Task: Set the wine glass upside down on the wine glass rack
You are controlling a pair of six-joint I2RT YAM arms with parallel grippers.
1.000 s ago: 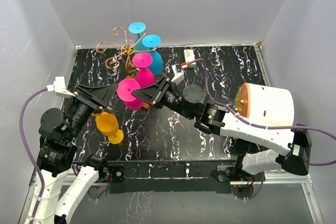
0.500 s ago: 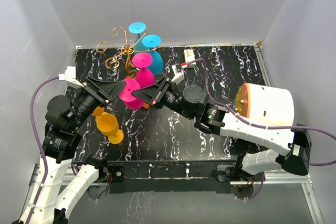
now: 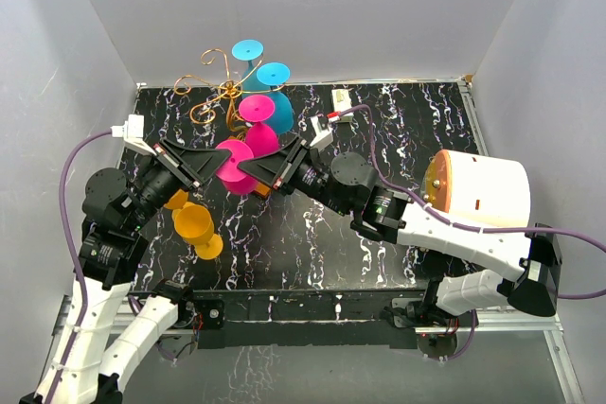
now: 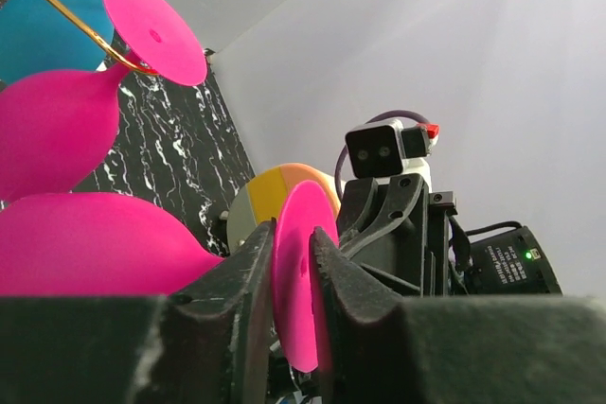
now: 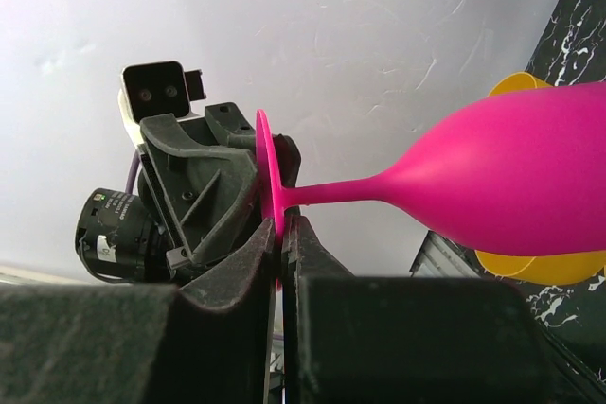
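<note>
- The magenta plastic wine glass (image 3: 230,166) is held in the air above the black marbled table (image 3: 426,120). It sits between the two arms, just on the near side of the gold wire wine glass rack (image 3: 227,92), which stands at the far left of the table.
- The right gripper (image 5: 280,229) is clamped on the lower rim of the glass's flat round foot (image 5: 268,172). The stem runs down from there to the bowl, so the long axis is roughly vertical — the glass is already inverted.
- The left gripper (image 4: 291,238) faces the right one across the foot, with one finger on each side of the disc. I cannot tell whether it presses the disc or only straddles it.
- The relation that matters is that the rack lies far and a little left of the glass. The left arm sits on that side, so it looks the nearer one for the hang — a judgement only.
- The foot must stay uppermost and slide into a free wire loop. A cyan glass (image 3: 273,75) and a second magenta glass (image 3: 256,109) already hang foot-up on the rack's right side, close to the held one.
- A yellow plastic glass (image 3: 194,224) rests on the table near the left arm.
</note>
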